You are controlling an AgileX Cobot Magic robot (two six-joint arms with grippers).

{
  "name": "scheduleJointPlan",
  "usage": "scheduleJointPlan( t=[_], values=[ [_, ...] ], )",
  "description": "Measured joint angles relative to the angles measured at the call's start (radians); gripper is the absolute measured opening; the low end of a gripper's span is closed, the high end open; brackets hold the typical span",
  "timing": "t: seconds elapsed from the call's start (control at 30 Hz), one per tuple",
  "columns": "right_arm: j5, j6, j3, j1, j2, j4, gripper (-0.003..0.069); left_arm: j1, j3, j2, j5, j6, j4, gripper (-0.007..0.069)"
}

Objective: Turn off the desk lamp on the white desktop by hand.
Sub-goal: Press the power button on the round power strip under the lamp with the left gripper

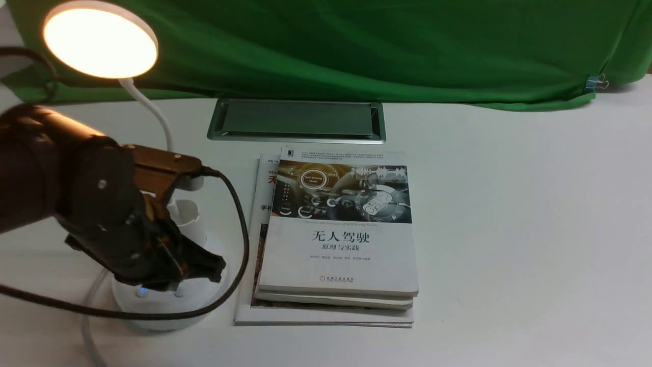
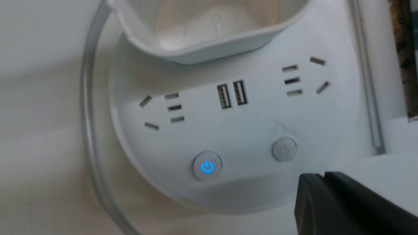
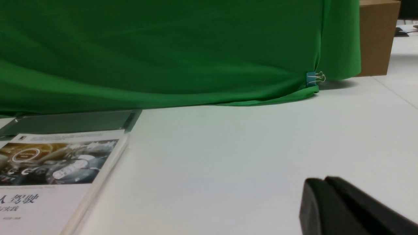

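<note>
The desk lamp's round disc head (image 1: 100,39) glows bright at the far left, on a thin white neck (image 1: 153,109) over a small square cup (image 1: 186,211) and a round puck base (image 1: 163,306). The left wrist view shows the base (image 2: 248,124) with sockets, a button lit with a blue power sign (image 2: 207,166) and a plain grey button (image 2: 284,149). My left gripper (image 1: 214,267) is shut and hovers over the base; its tips (image 2: 321,176) are just beside the grey button. My right gripper (image 3: 321,181) is shut over the bare white desktop (image 3: 228,147).
A stack of books (image 1: 336,229) lies right of the lamp base. The silver-framed grey hatch (image 1: 297,120) sits behind them. Green cloth (image 1: 356,46) hangs along the back. A lamp cable (image 2: 89,130) curves round the base. A brown box (image 3: 378,36) stands far right.
</note>
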Motion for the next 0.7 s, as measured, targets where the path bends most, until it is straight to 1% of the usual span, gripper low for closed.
scheduleJointPlan(
  t=[0.3, 0.47, 0.7],
  values=[
    [0.0, 0.0, 0.0, 0.0, 0.0, 0.0, 0.0035, -0.001, -0.011, 0.137, -0.072, 0.001, -0.008, 0.0001],
    [0.0, 0.0, 0.0, 0.0, 0.0, 0.0, 0.0035, -0.001, -0.017, 0.144, -0.075, 0.024, -0.03, 0.0001],
    [0.0, 0.0, 0.0, 0.0, 0.0, 0.0, 0.0035, -0.003, 0.001, 0.069, -0.076, 0.028, -0.032, 0.0001]
  ],
)
